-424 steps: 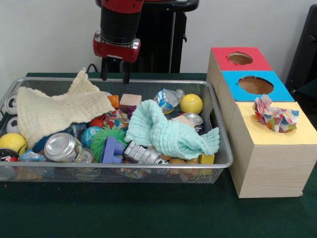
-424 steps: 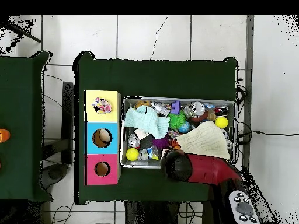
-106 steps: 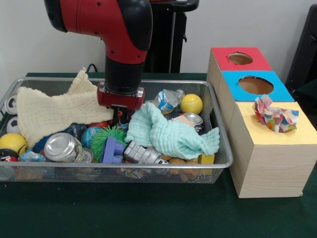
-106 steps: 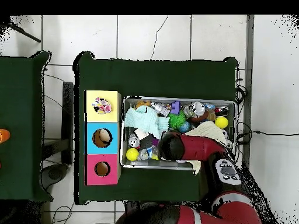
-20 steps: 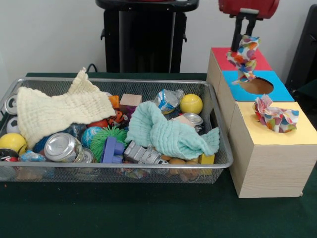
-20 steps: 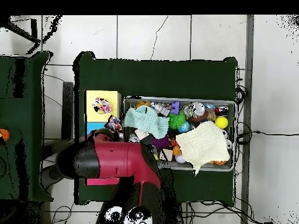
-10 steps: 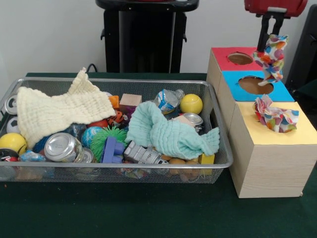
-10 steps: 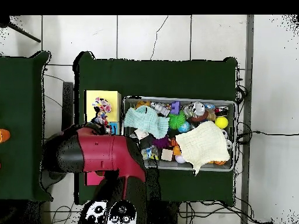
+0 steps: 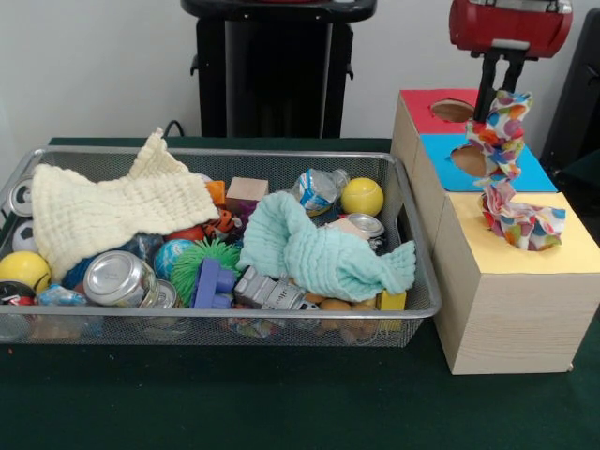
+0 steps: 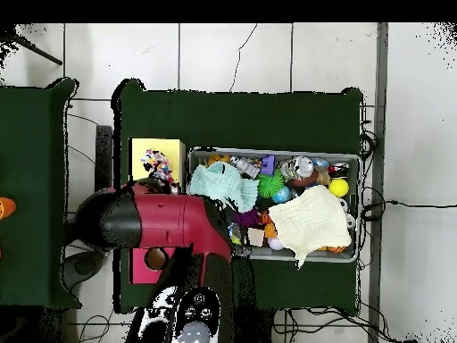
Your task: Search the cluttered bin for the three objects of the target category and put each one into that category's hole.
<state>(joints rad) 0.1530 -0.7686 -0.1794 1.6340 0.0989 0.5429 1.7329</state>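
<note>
My gripper (image 9: 498, 91) hangs above the blue-faced cube (image 9: 528, 174), shut on a polka-dot cloth (image 9: 500, 131). The cloth dangles down, and its lower end reaches a second polka-dot cloth (image 9: 521, 222) bunched over the hole of the yellow-faced cube (image 9: 567, 255). The hole itself is hidden under that cloth. In the overhead view the red arm (image 10: 170, 221) covers the gripper, and polka-dot cloth (image 10: 158, 164) shows on the yellow cube (image 10: 143, 150). The wire-mesh bin (image 9: 216, 314) lies to the left, and I see no other polka-dot cloth in it.
The bin holds a cream waffle cloth (image 9: 112, 211), a mint-green cloth (image 9: 319, 248), cans, balls, a crushed bottle (image 9: 319, 187) and blocks. The red-faced cube (image 9: 422, 101) stands behind the blue one. The black pedestal (image 9: 277, 75) rises behind the bin.
My gripper has carried the polka-dot cloth up from the bin to above the blue cube. The cloth's tail now meets the cloth lying on the yellow cube.
</note>
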